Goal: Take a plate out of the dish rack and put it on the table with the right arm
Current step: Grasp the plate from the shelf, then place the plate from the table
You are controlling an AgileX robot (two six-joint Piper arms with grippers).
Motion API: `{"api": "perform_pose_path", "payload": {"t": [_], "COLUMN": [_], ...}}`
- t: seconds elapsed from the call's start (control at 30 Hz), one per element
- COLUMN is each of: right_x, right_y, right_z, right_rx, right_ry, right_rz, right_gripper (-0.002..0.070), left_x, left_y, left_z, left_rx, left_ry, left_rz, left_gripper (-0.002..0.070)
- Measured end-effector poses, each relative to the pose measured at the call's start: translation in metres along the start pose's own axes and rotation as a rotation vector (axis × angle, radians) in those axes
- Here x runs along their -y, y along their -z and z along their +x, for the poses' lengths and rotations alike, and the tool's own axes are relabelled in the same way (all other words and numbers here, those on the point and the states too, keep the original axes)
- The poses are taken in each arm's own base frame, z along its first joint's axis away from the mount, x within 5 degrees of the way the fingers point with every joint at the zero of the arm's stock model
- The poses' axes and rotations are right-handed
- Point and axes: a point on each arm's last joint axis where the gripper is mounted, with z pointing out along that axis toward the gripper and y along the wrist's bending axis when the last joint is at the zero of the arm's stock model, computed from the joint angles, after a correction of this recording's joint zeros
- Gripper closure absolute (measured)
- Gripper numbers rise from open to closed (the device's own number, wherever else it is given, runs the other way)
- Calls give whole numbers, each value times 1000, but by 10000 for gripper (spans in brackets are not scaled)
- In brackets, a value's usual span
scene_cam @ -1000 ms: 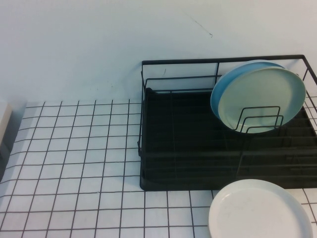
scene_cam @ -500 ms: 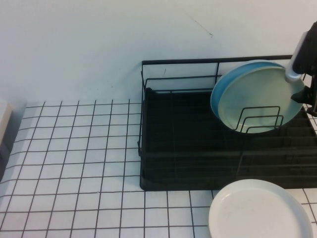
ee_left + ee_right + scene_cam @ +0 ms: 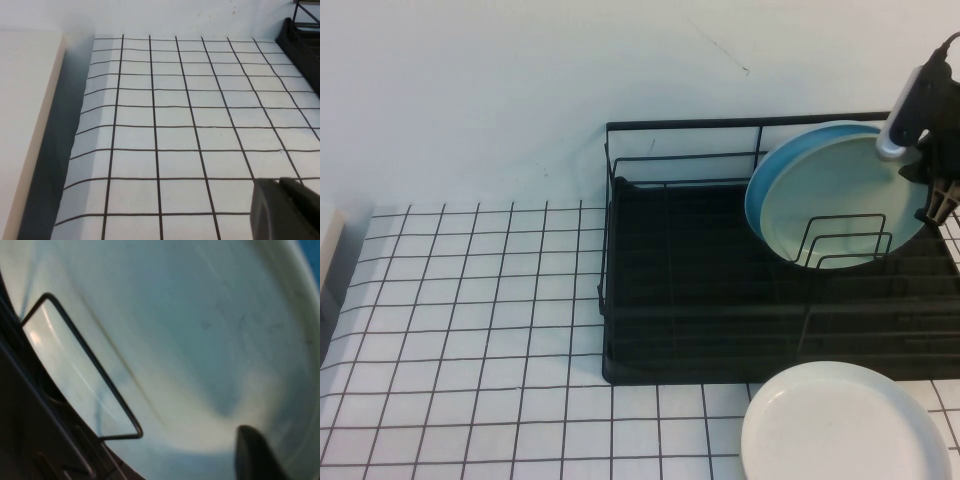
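Note:
The pale mint-green plate stands on edge in the black wire dish rack, leaning on a light blue plate behind it. My right gripper hangs at the mint plate's right rim and is open, holding nothing. In the right wrist view the plate's face fills the picture, with one dark fingertip in front of it and a wire loop of the rack across it. My left gripper is shut and empty, low over the tiled table, out of the high view.
A white plate lies flat on the tiled table in front of the rack at the near right. The rack's corner shows in the left wrist view. A pale board lies along the table's left edge. A wall stands behind.
My right arm came into view from the upper right and has moved left to the mint plate's right rim. The plates and the rack have not moved.

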Motion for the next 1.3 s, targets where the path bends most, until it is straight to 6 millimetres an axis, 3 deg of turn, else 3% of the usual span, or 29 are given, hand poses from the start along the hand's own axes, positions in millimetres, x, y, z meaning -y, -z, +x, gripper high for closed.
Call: {"api": "perform_pose_path", "payload": {"t": [0.07,0.13,0.57,0.8,1.0,1.17,1.3], "right_x": [1,1,3,17,18,1,-26], "right_y": [-1,-1,6,64,131,181,196], "right_z": [0,-1,-5,-23,-36,-37,-28], "right_rx": [3,10,34,112,179,176,28], "right_ry": [-2,-9,-44,-39,-59,-251,-379], "right_rz": [8,16,25,101,133,12,-239], "right_gripper": [564,628,646,646,647,647,647], "left_x": [0,0,0,0,0,0,0], "left_y": [0,0,0,0,0,0,0], "left_z": [0,0,0,0,0,0,0], "left_rx": [0,0,0,0,0,0,0], "left_ry": [0,0,0,4,4,4,4], "left_rz": [0,0,0,0,0,0,0], "left_gripper": [678,678,678,678,678,678,678]}}
